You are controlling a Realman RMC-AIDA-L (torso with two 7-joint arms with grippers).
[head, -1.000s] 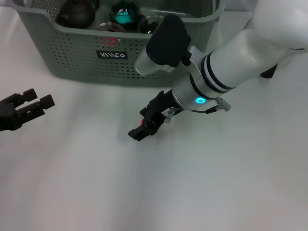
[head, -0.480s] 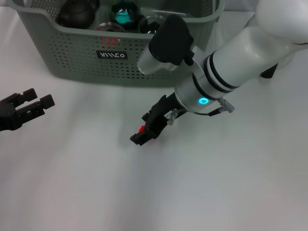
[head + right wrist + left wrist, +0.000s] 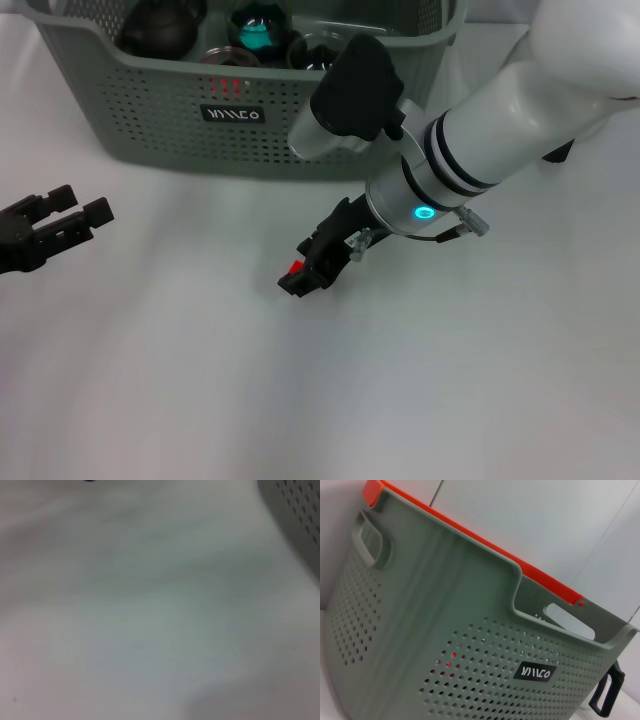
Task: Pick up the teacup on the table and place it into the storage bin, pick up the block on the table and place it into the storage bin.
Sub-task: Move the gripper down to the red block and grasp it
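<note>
**Right claw low on the table, small red piece at its tips**

The right claw [image 3: 296,280] is reaching down to the table [image 3: 200,380] at about 6 o'clock from the storage bin [image 3: 150,120], its tips closing around a small red thing [image 3: 296,268], probably the block, likely gripping it for the lift into the bin. The left claw [image 3: 75,215] is waiting at 9 o'clock, fingers spread and empty. The bin, sitting at 12 o'clock, is already holding a dark teapot [image 3: 160,28], a teal-glinting cup [image 3: 258,30] and other dark ware.
</note>
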